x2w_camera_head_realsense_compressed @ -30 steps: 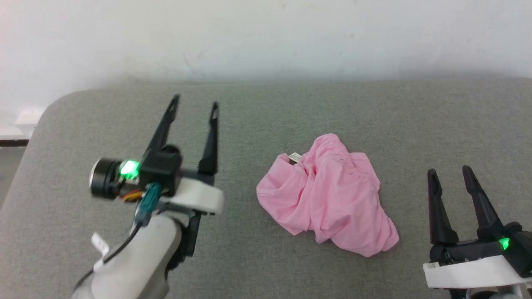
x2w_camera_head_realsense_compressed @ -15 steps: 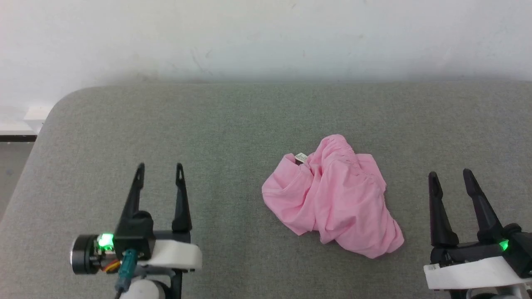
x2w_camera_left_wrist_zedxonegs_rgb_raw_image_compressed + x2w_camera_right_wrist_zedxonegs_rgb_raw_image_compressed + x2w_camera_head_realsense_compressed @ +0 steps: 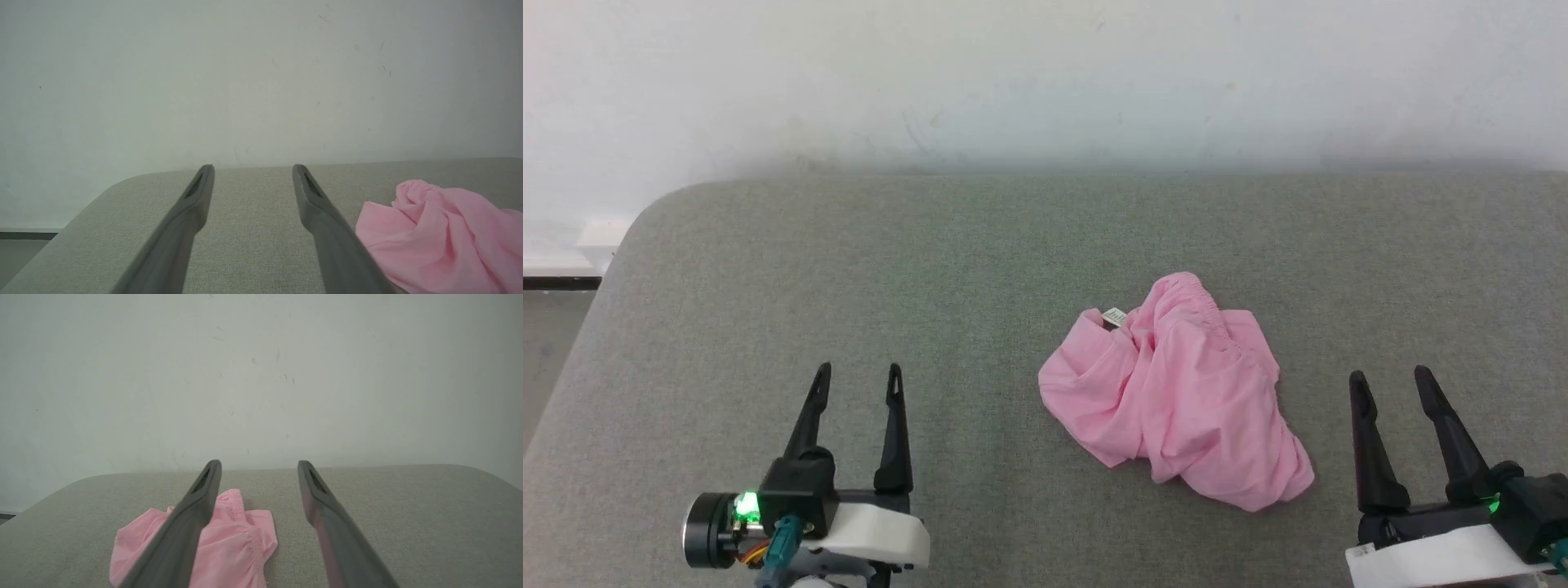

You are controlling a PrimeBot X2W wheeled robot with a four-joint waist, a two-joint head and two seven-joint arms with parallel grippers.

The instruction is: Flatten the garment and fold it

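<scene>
The garment [image 3: 1176, 392], pink shorts, lies crumpled in a heap on the grey padded table [image 3: 980, 261], right of centre, its gathered waistband uppermost and a small white tag [image 3: 1113, 315] at its upper left. My left gripper [image 3: 859, 376] stands open at the lower left, well clear of the cloth. At the lower right, my right gripper [image 3: 1388, 377] is open too, just right of the heap. The left wrist view has the garment [image 3: 441, 228] to the right of the open left gripper [image 3: 253, 168]. In the right wrist view the garment [image 3: 233, 543] lies partly behind the left finger [image 3: 188, 531].
A white wall [image 3: 1045, 73] rises directly behind the table's far edge. The table's rounded left corner [image 3: 645, 220] drops off to the floor [image 3: 543, 343]. Bare grey surface stretches left of the heap and behind it.
My left arm has drawn back and down from a raised spot to the lower left, staying open. The right gripper has shifted slightly lower. The garment lies as before.
</scene>
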